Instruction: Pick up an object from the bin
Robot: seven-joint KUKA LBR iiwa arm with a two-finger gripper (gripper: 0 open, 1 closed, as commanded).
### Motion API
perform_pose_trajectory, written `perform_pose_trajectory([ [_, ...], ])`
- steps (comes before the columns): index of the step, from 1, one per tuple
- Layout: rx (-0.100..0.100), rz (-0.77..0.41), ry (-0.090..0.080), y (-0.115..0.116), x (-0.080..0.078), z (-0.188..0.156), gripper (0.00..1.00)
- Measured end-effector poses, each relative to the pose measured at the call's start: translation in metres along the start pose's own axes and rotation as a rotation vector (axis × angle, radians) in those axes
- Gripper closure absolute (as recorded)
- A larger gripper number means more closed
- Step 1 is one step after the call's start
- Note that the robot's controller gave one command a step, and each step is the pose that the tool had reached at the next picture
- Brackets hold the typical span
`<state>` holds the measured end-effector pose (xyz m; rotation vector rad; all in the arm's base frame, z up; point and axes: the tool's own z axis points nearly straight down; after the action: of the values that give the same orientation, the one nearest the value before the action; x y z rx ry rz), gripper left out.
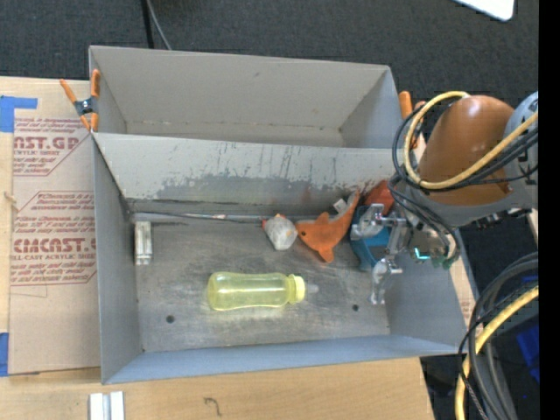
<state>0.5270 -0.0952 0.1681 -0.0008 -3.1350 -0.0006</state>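
My gripper [378,285] hangs low at the right end of the bin, close to the right wall and just above the floor. Directly to its upper left lies a small blue block [363,245], partly covered by the gripper's body. An orange plastic piece [322,232] with a pointed end lies left of the blue block. Beside that sits a small white crumpled lump [280,232]. A pale yellow plastic bottle [254,290] with a yellow cap lies on its side in the middle of the floor, well left of the gripper.
A small clear block [142,241] stands by the left wall. A red bit [379,194] shows at the back right corner, behind the orange piece. The arm with its orange dome and yellow cables hangs over the bin's right rim.
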Motion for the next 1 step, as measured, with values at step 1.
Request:
perform_pose_trajectory([
  [1, 0.001, -0.001, -0.008, 0.0005, -0.0019, -0.0045, 0.0],
])
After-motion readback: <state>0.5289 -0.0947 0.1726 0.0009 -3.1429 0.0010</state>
